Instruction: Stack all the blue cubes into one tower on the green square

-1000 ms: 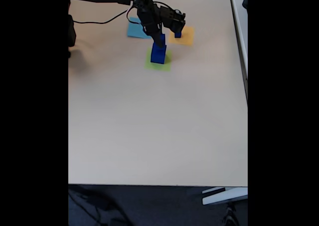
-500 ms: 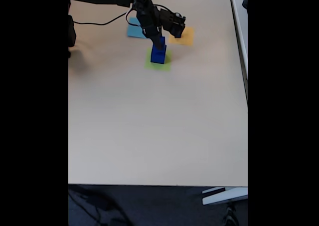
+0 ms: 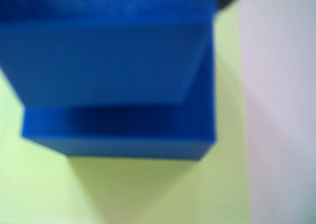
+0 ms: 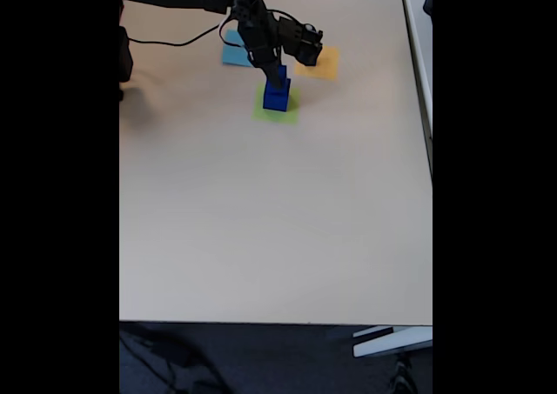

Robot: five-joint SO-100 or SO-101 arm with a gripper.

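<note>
In the fixed view my gripper (image 4: 280, 78) reaches down from the upper left over the green square (image 4: 291, 112). It is shut on a smaller blue cube (image 4: 281, 71), which rests on a larger blue cube (image 4: 276, 98) standing on that square. In the wrist view the held cube (image 3: 98, 56) is very close and blurred. The larger cube (image 3: 128, 132) juts out beneath it, offset toward the right and near side. The green square (image 3: 148, 189) spreads around them.
A flat light-blue square (image 4: 233, 55) lies behind-left of the stack and a flat orange-yellow square (image 4: 324, 63) behind-right, partly covered by the arm's black body (image 4: 300, 42). A black cable (image 4: 174, 36) trails left. The beige table (image 4: 278, 220) stretches wide toward the near edge.
The gripper has shifted slightly, keeping the smaller cube on the larger one. The blue cube seen on the orange square a second ago is now hidden behind the arm.
</note>
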